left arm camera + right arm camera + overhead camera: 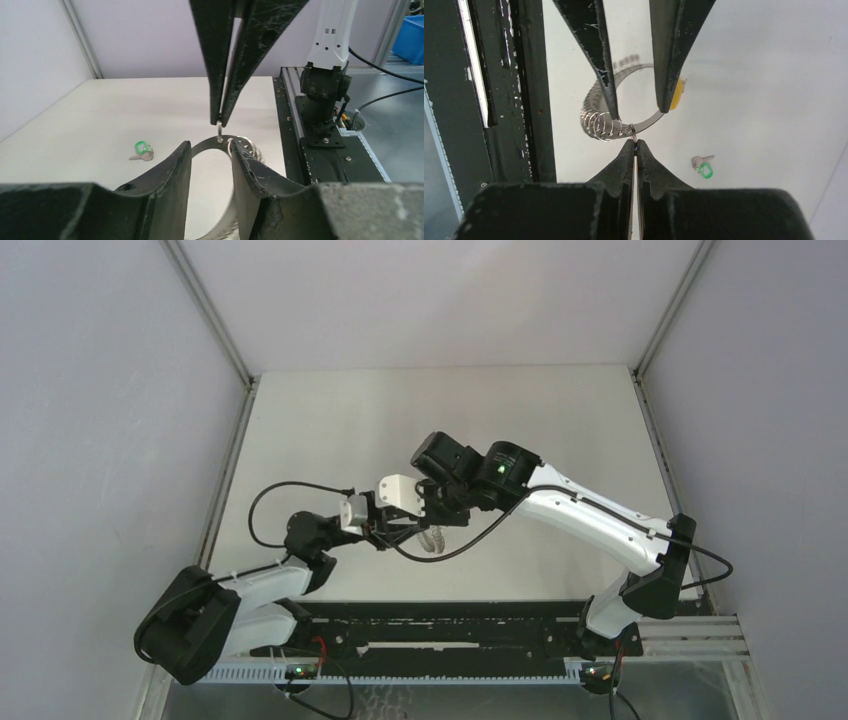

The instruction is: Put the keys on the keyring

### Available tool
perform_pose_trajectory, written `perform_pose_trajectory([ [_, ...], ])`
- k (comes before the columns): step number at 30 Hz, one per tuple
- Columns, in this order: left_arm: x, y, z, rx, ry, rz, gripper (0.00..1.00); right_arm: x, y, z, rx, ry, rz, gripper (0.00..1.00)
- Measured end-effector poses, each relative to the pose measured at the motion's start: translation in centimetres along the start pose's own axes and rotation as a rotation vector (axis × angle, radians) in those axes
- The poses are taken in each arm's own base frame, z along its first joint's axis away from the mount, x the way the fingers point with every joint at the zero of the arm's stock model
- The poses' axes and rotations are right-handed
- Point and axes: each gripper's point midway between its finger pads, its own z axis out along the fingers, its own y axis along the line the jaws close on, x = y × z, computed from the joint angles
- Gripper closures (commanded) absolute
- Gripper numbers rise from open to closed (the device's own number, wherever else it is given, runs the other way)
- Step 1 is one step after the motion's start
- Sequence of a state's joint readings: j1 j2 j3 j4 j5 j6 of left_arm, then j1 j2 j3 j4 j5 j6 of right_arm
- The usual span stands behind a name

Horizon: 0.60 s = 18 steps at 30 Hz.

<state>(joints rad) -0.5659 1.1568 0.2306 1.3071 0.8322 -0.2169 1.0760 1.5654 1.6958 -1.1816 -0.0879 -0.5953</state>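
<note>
Top external: white table [400, 410], pale lilac walls [100, 390]

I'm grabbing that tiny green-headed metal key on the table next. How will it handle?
The green-headed metal key lies flat on the smooth white table, so a nudge will probably slide it, not roll it. It looks small and light, likely stiff. Its low profile may be hard to pinch.
</note>
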Motion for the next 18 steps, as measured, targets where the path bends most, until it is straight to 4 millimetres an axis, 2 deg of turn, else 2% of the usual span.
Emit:
perform_pose_trajectory([
  [12,-0.07,-1.16,0.17,0.057,0.003,0.002,0.63,-0.66,0.10,0.15,0.003,-0.017,-0.026,1.00],
  [18,-0.09,-1.10,0.20,0.052,0.001,0.001,0.73,-0.87,0.42,0.26,-0.004,-0.018,-0.039,1.00],
])
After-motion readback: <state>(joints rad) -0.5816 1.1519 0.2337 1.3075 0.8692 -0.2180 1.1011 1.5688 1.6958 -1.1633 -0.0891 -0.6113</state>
